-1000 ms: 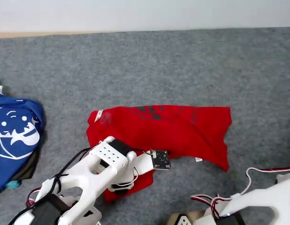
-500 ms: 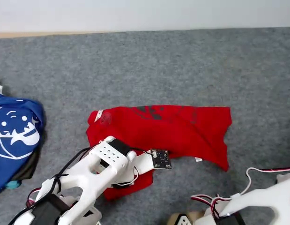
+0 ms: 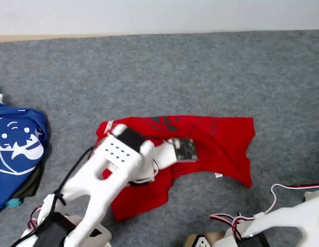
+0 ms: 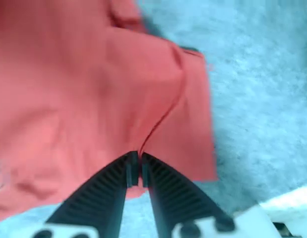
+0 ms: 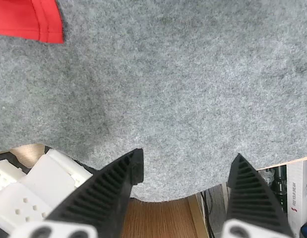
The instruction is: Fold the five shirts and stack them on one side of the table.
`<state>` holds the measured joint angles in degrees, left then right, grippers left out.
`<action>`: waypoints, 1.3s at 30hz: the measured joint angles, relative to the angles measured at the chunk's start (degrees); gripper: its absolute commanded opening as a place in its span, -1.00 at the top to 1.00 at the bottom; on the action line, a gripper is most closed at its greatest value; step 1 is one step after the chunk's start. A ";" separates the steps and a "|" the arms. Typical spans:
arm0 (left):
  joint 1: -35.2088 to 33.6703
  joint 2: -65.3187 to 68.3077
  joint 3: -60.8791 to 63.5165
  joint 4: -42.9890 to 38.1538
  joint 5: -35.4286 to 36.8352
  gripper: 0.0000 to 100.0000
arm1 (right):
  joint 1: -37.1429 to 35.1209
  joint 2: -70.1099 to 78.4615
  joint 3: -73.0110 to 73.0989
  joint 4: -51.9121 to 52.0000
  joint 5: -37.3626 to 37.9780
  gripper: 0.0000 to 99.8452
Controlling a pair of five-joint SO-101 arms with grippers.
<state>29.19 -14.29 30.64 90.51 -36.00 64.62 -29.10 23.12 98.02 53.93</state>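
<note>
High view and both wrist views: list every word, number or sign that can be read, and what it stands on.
No text can be read.
red shirt: dark print near its far edge, too blurred to read.
blue shirt: white picture, no words legible.
white box past the table's edge: red print, too small to read.

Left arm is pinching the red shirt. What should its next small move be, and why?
Probably carry the pinched cloth across toward the far edge: the left gripper is shut on the red shirt, whose near part is not yet laid over.

Left, shirt stack point(image 3: 15, 149); centre, spread shirt point(image 3: 216, 139)
</note>
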 measured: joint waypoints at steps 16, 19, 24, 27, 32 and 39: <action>-13.36 5.80 -2.20 -15.21 -0.26 0.99 | 0.00 0.00 0.00 0.00 0.00 0.43; -13.36 10.99 -2.20 -17.23 -0.26 0.99 | 0.00 0.00 0.62 0.18 0.00 0.43; -13.45 15.21 -2.20 -20.40 -0.26 0.99 | 0.00 0.00 2.64 0.88 0.00 0.43; -13.45 15.65 -2.20 -21.98 -0.26 0.99 | 0.00 0.00 2.81 1.05 0.00 0.43; -13.45 16.18 -4.57 -22.33 -0.26 0.99 | 0.00 0.00 2.81 1.05 0.00 0.43; -16.26 16.18 -6.07 -22.59 -0.26 0.98 | 0.00 0.00 2.81 1.23 0.00 0.43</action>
<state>12.92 1.89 24.57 67.91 -36.26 64.62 -29.10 25.93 99.25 53.93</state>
